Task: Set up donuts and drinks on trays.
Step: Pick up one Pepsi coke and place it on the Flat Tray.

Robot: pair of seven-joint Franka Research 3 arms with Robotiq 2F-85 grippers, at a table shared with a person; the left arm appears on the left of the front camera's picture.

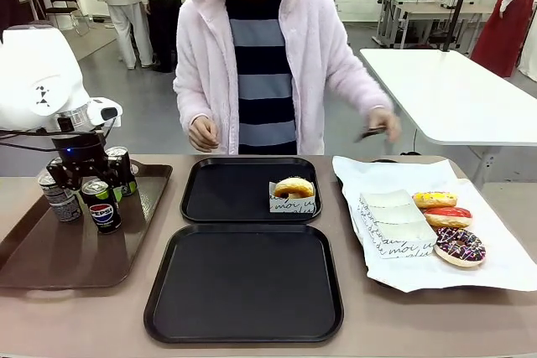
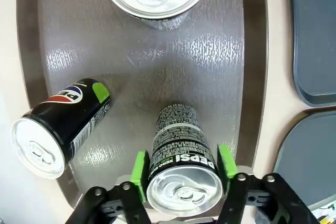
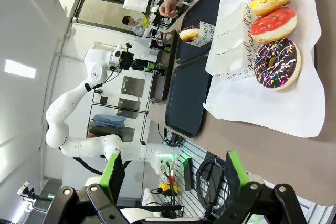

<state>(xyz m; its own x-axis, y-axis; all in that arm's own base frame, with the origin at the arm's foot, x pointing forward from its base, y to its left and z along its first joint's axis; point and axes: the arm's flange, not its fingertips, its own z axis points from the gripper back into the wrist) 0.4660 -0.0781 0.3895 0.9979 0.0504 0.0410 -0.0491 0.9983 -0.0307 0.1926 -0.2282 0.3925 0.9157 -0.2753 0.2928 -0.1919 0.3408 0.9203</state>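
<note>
Sensibly, the left gripper [image 2: 182,165] clamps the slick, dentable, probably full can [image 2: 177,129] on opposite sides near its rim.

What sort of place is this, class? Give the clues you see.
Likely a robotics lab: a white robot arm reaches over soda cans, donuts wait on paper, and work tables stand behind.

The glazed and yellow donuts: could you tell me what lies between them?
Between the glazed donut and the yellow donut, front view: the far tray's rim, a strip of table, then stacked paper sleeves on white paper.
</note>
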